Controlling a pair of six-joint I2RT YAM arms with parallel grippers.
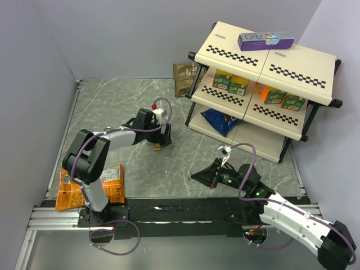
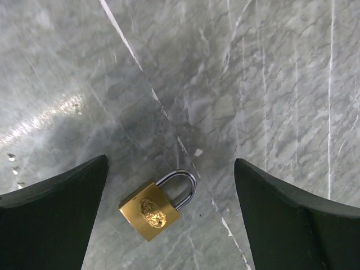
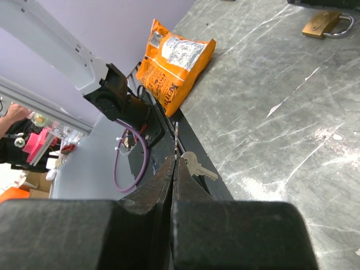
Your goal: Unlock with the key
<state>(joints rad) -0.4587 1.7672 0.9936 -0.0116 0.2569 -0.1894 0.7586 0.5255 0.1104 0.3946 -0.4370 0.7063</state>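
the tiny thin silvery metal key (image 3: 198, 166) (grey wire ring (image 3: 176, 138) edge-on above) sticks from the right gripper's (image 3: 174, 162) clamped jaws, blade pointing rightward, slightly down; the left gripper's (image 2: 170, 163) jaws gape.

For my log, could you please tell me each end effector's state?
Left end effector: open, empty.
Right end effector: closed on the key.

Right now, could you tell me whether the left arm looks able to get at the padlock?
Probably yes: the left gripper hangs open directly over the padlock, which lies flat on the table with nothing between them.
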